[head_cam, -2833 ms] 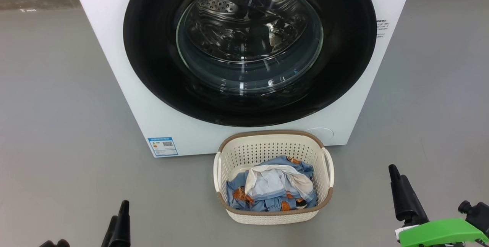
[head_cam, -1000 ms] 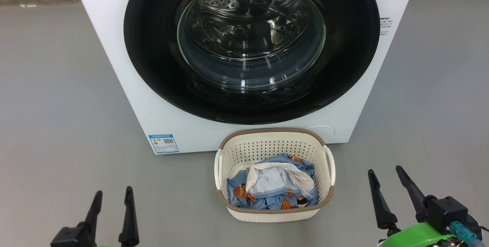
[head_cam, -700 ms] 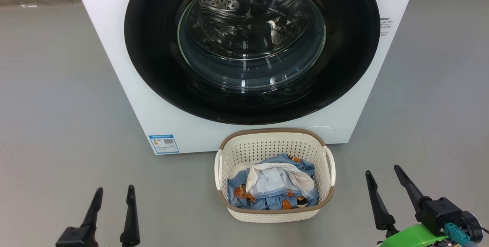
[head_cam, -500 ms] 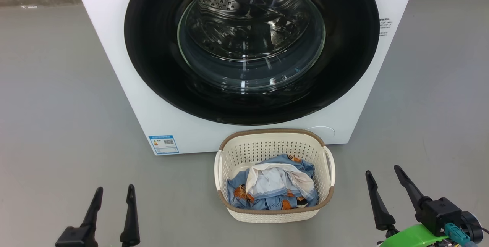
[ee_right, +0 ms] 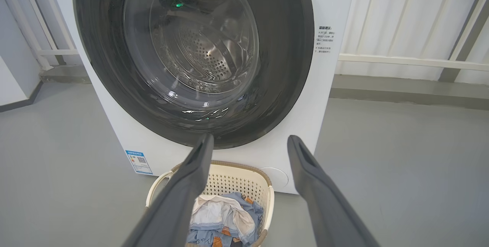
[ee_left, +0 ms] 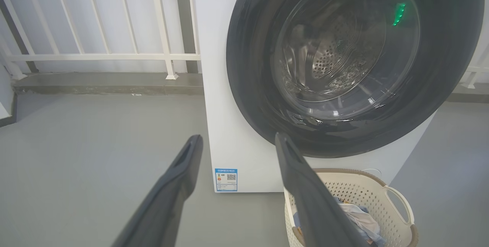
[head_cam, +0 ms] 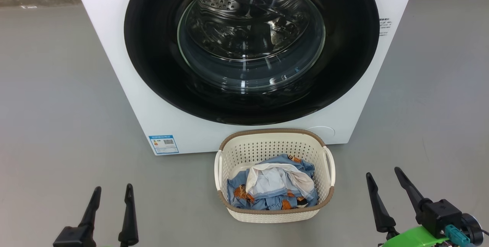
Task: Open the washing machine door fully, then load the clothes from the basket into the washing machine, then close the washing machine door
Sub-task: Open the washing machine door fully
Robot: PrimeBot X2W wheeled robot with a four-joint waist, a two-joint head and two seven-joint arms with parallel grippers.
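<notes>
The white washing machine [head_cam: 126,98] faces me with its round black-rimmed washing machine door [head_cam: 153,67] closed flat against the front; the steel drum shows through the glass. On the floor just before it stands the cream basket [head_cam: 274,216] holding the clothes [head_cam: 273,188], light blue printed fabric under a white garment. My left gripper [head_cam: 113,189] hovers open at the lower left, well left of the basket. My right gripper [head_cam: 383,171] hovers open at the lower right, right of the basket. The wrist views show the door [ee_left: 248,86] [ee_right: 290,67] and basket [ee_left: 397,197] [ee_right: 267,201] beyond empty fingers.
Grey floor [head_cam: 57,105] spreads on both sides of the machine. A white railing [ee_left: 95,56] on a low kerb runs behind it to the left, and a pale wall with a rail [ee_right: 412,62] to the right. A blue label [head_cam: 163,144] marks the machine's lower left corner.
Since the oldest frame both grippers have turned so both fingers show side by side, and the camera shifted slightly. Over the last second almost nothing moves.
</notes>
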